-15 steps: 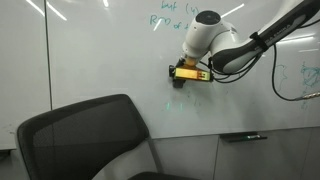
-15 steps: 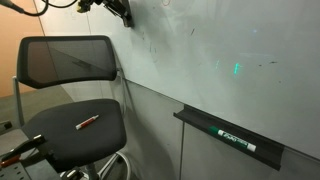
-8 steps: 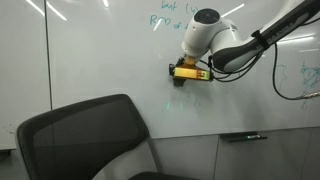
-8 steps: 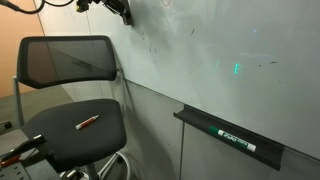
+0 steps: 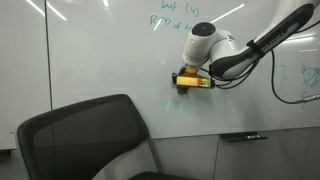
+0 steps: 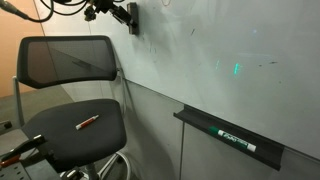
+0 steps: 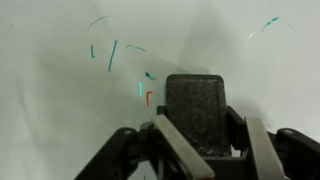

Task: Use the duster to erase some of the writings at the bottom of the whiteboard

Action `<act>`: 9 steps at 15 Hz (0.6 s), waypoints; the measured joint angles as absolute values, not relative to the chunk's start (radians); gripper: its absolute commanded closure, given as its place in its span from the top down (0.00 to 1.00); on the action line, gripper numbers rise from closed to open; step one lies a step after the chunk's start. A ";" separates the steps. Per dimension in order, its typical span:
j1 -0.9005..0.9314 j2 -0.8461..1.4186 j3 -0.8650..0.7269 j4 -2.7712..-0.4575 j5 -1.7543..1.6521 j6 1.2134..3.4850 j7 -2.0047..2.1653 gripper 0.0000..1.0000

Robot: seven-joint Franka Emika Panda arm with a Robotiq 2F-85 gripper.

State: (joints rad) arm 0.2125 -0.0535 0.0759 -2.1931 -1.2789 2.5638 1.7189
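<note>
My gripper is shut on the duster, a black block with a dark grey felt pad, and holds it at the whiteboard. It also shows at the top of an exterior view. In the wrist view my gripper has the pad between its two fingers. The writings, faint teal strokes, lie just above and left of the pad, with a small orange mark beside it. Larger green words sit higher on the board.
A black mesh office chair stands in front of the board, with a red pen on its seat. A narrow ledge holds a marker, which also shows in an exterior view. A cable hangs by the arm.
The gripper with the duster has moved slightly down and sideways along the board. Its grip on the duster is unchanged.
</note>
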 measured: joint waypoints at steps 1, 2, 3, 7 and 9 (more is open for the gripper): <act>0.208 -0.052 0.082 -2.192 -1.275 2.561 1.721 0.33; 0.204 -0.052 0.085 -2.192 -1.272 2.561 1.723 0.33; 0.202 -0.052 0.088 -2.192 -1.271 2.559 1.726 0.33; 0.197 -0.067 0.100 -2.192 -1.271 2.534 1.758 0.33; 0.195 -0.085 0.104 -2.194 -1.274 2.516 1.780 0.33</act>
